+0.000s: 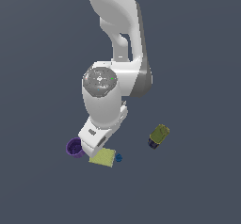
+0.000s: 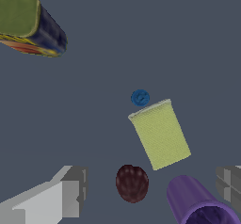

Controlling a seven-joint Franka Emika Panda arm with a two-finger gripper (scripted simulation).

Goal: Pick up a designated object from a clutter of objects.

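Five small things lie scattered here, and the one that matters is the yellow-green flat block [image 2: 160,134], lying flat on the dark floor [image 2: 141,39]. A tiny blue cone [image 2: 140,98] sits just beside one of its edges, a dark red ball [image 2: 132,183] lies near the opposite end, and a purple cup [image 2: 200,204] stands upright close to a corner. Well apart sits the olive-and-navy box-shaped can.

Over in the exterior view, the arm's wrist hangs right above the block [image 1: 103,157], between the cup [image 1: 74,148] and the cone [image 1: 118,157], with the box-shaped can off to the exterior view's right.

Now the gripper [image 2: 150,195]: its fingers [image 2: 70,190] are spread wide, nothing between them, the jaws open and hovering clear of everything.

How will it handle? It looks like a sponge, so probably light, soft and squashy, with a slightly grippy surface. Thin and low, it offers little height to bite on. Best bet looks like pinching across the two long side edges at mid-length, where ball, cone and cup leave room. A gentle squeeze should do; too hard and it may buckle.
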